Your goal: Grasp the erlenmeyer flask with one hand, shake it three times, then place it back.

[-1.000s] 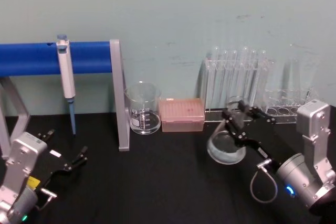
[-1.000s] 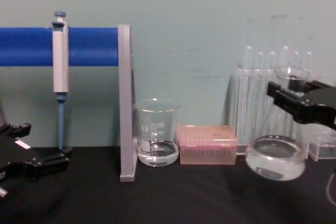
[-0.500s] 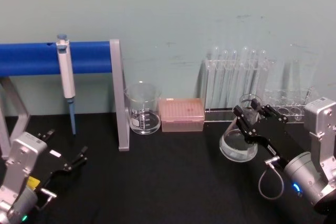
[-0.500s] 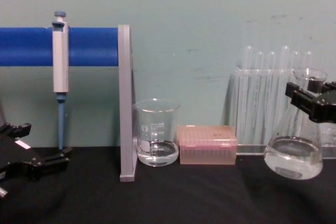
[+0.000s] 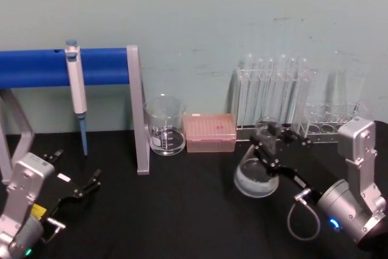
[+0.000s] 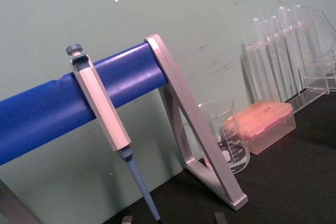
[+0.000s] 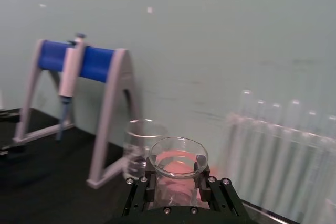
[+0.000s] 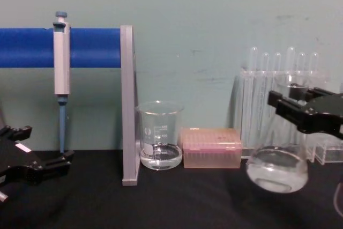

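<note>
your black right gripper (image 5: 271,139) clamps its jaws on the neck of the clear glass conical flask (image 5: 257,177), tilted above the black bench (image 5: 182,216); shake in short, gentle arcs; left gripper (image 5: 76,191) parked, jaws spread.

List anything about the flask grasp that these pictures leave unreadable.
- Neck of the flask: chest view, covered by the right end effector.
- Base of the flask: right wrist view, hidden under the end effector's body and cut by the lower edge.
- Markings on the flask: head view, too small to read.
- Wrist of the left end effector: chest view, cut off at the left edge.
</note>
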`<act>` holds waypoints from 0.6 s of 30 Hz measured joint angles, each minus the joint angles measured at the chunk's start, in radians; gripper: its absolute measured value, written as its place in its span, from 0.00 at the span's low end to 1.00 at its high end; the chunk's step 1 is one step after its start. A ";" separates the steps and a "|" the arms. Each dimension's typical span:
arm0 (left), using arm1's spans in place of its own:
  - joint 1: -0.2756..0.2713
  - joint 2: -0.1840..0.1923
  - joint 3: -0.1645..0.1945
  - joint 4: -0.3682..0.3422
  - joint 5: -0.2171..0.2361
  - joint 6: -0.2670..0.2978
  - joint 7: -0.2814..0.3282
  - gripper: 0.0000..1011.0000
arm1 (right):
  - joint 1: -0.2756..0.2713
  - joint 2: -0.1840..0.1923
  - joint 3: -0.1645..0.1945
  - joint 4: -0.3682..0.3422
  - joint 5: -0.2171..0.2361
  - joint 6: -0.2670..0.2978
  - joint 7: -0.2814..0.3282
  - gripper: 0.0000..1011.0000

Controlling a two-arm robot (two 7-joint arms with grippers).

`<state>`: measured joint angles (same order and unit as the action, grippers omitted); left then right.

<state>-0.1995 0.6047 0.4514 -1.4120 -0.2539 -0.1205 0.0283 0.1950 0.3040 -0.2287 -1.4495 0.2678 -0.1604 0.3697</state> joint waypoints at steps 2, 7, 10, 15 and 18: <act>0.000 0.000 0.000 0.000 0.000 0.000 0.000 0.99 | 0.002 0.006 -0.013 -0.004 0.011 0.000 0.031 0.45; 0.000 0.000 0.000 0.000 0.000 0.000 0.000 0.99 | 0.008 0.024 -0.052 -0.011 0.044 -0.009 0.108 0.45; 0.000 0.000 0.000 0.000 0.000 0.000 0.000 0.99 | 0.014 0.034 -0.073 -0.013 0.065 -0.013 0.147 0.45; 0.000 0.000 0.000 0.000 0.000 0.000 0.000 0.99 | 0.022 0.046 -0.101 -0.014 0.091 -0.019 0.193 0.45; 0.000 0.000 0.000 0.000 0.000 0.000 0.000 0.99 | 0.028 0.053 -0.118 -0.014 0.107 -0.024 0.220 0.45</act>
<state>-0.1995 0.6047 0.4514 -1.4120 -0.2540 -0.1205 0.0283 0.2227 0.3574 -0.3464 -1.4640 0.3744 -0.1842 0.5900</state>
